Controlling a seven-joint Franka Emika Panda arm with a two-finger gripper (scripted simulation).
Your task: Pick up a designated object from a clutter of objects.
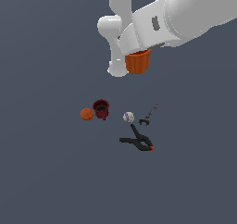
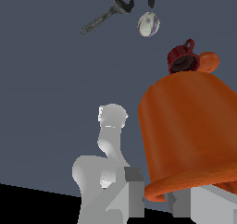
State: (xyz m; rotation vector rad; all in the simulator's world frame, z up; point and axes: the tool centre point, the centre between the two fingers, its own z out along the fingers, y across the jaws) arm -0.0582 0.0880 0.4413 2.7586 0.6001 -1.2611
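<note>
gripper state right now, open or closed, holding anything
Gripper: closed on the orange cup, held up above the other items.

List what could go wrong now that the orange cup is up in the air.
1. The hand grips the bright orange tapered cup only at its rim, so it could tilt or slip out.
2. If dropped, it would likely fall near the dark red cup and small whitish ball, scattering them.
</note>
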